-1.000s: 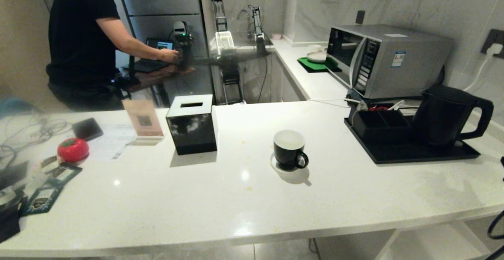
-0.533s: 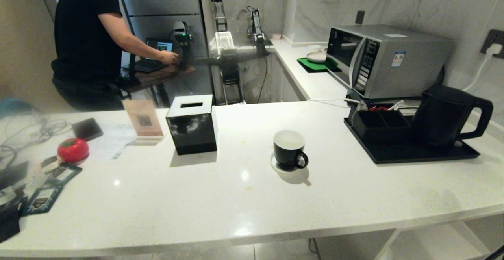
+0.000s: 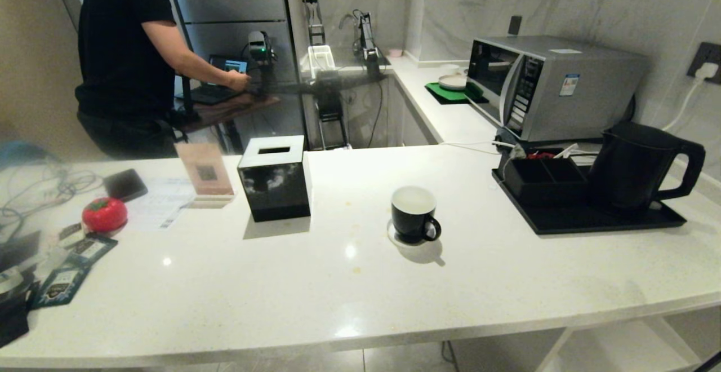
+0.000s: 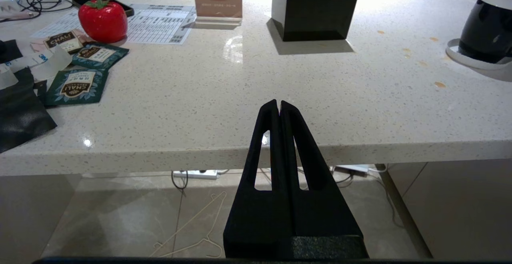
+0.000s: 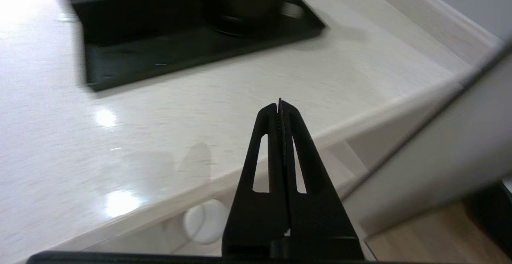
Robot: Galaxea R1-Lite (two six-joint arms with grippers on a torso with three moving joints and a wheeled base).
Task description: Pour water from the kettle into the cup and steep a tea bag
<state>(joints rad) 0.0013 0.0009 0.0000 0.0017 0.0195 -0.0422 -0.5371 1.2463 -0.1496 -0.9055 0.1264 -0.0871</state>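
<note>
- The kettle (image 3: 633,163) stands upright on a black tray (image 3: 586,222) at the right end of the white counter (image 3: 338,282), beside a black compartment box (image 3: 543,177).
- The cup (image 3: 414,214) sits on a small white coaster (image 3: 394,235) near the middle of the counter, well apart from the kettle.
- The left gripper (image 4: 279,105) is low in front of the counter edge, its jaws pressed together and holding nothing.
- The right gripper (image 5: 279,104) is near the counter corner by the tray, jaws together and empty.
- Dark teal packets (image 4: 78,88) lie at the left end.

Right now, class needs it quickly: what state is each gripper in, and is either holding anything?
Left gripper: closed, holding nothing, off the counter's front edge.
Right gripper: closed, holding nothing, near the counter's edge, short of the kettle.
</note>
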